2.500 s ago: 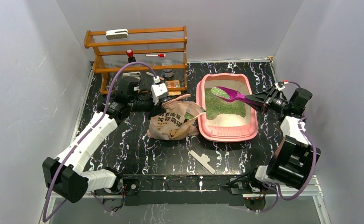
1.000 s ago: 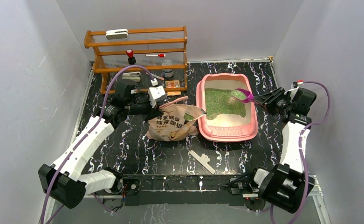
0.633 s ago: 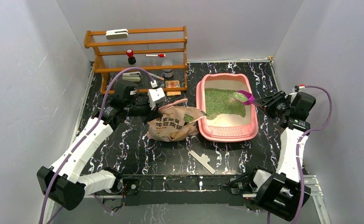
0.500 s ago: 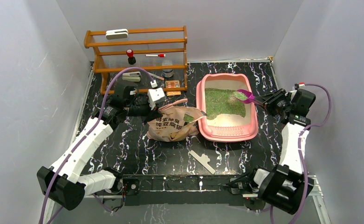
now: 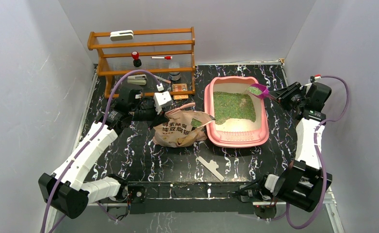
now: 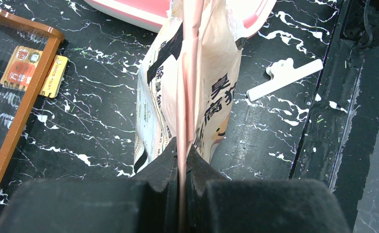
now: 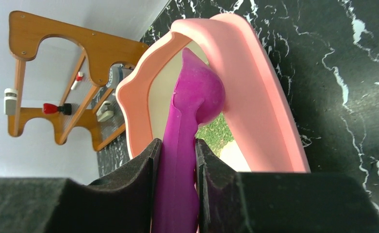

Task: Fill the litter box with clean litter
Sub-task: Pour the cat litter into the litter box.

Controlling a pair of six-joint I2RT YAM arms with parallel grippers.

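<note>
Scoop (image 5: 256, 90) over litter box (image 5: 209, 109) rim

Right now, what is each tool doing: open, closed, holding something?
Left tool: closed on the top edge of the beige bag.
Right tool: closed on the handle of the purple scoop.

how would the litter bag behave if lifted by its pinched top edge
Probably floppy: the bag looks crumpled, its top pressed flat in the left gripper. Likely bottom-heavy and saggy, as it bulges low. It may spill; green litter shows at its mouth.
</note>
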